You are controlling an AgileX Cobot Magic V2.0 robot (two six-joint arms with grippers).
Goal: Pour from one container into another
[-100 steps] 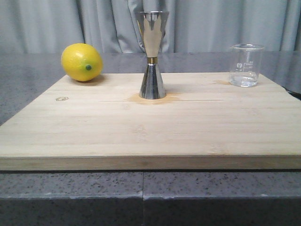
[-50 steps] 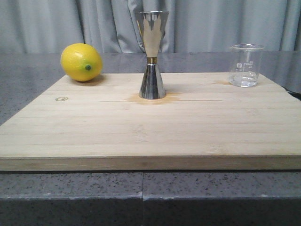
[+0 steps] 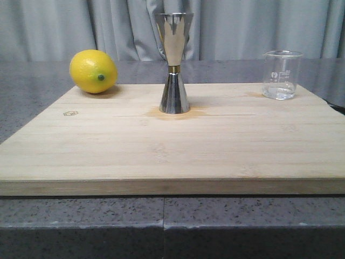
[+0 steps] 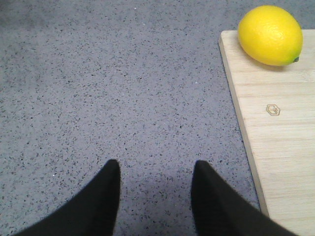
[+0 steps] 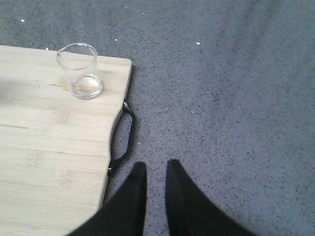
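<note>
A wooden cutting board (image 3: 172, 145) lies on the speckled grey countertop (image 3: 161, 221).

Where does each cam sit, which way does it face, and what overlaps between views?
Front view: low at the table edge, facing forward over the wooden board at lemon, jigger and beaker; no robot parts show.
Left wrist view: above the grey counter off the board, looking down; left gripper, jaws apart; shares the lemon with front.
Right wrist view: above the counter by the board's black handle; right gripper, jaws slightly apart; shares the beaker with front.
</note>
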